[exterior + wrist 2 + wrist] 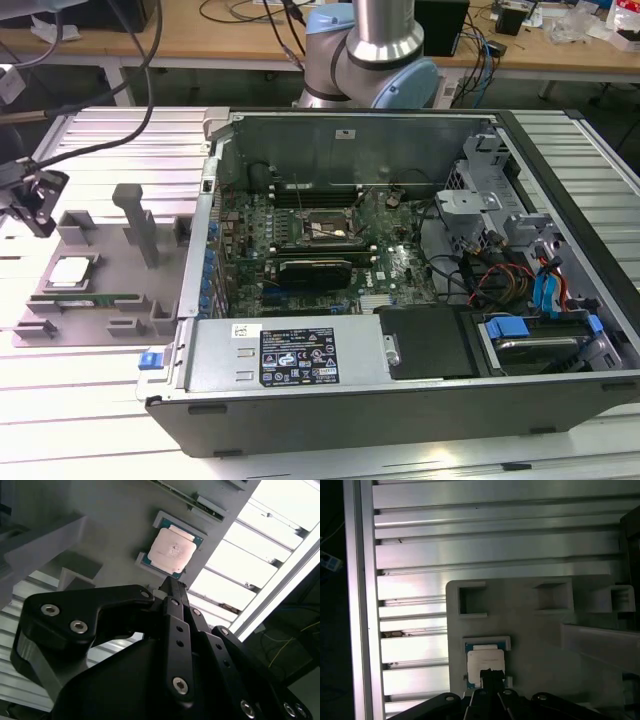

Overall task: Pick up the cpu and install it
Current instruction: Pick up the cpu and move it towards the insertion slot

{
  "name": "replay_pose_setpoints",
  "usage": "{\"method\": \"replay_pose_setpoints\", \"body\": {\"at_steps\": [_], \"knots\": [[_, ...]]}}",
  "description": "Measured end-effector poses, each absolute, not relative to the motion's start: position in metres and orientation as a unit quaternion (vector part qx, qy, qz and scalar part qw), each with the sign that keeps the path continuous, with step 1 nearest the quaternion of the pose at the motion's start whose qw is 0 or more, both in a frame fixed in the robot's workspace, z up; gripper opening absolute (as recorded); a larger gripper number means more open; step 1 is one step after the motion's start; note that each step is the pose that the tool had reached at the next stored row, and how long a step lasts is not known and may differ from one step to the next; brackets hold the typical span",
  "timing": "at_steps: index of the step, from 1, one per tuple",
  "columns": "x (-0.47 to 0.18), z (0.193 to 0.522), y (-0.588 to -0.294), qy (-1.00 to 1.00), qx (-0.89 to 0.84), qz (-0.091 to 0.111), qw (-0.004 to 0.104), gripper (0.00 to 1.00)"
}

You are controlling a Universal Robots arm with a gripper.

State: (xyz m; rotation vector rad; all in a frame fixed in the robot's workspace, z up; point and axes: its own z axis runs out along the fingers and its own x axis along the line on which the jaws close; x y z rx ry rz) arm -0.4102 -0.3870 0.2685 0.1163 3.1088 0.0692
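So the cpu (68, 270) was sitting flat, metal lid up, in a shallow pocket on the grey holder (110, 268), out on the slatted table (90, 400) at the exterior view's left of the open case (400, 405); nothing was touching it; in both wrist views the green rim showed round the lid, with little raised lips hugging the pocket. A green memory stick (92, 298) lay in a slot just beside it. The gripper (169, 581) hung above the chip, clearly apart from it; the jaws looked pinched together tip to tip, with nothing in them; in the first wrist view the tips lined up over one edge of the chip, not its middle.

My read: this was the approach for the pick, install not started; the socket (318, 230) in the case looked empty as far as I could tell. To do this well I'd say the jaws needed to spread wider than the chip before going down; square up to two opposite edges, centred; grab the rim, stay off the pocket lips, and go easy on the squeeze so it lifts level and doesn't cock in the pocket.

Pose: the arm (375, 45) had its base behind the case; the wrist was reached way out over the holder, tool pointing almost straight down, cables (152, 50) draping toward it.
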Motion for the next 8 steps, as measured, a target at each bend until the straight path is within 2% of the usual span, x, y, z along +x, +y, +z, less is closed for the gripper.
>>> {"method": "replay_pose_setpoints", "body": {"at_steps": [8], "knots": [[-0.4136, 0.2626, -0.3871, 0.999, 0.037, 0.022, 0.015, 0.11]]}}
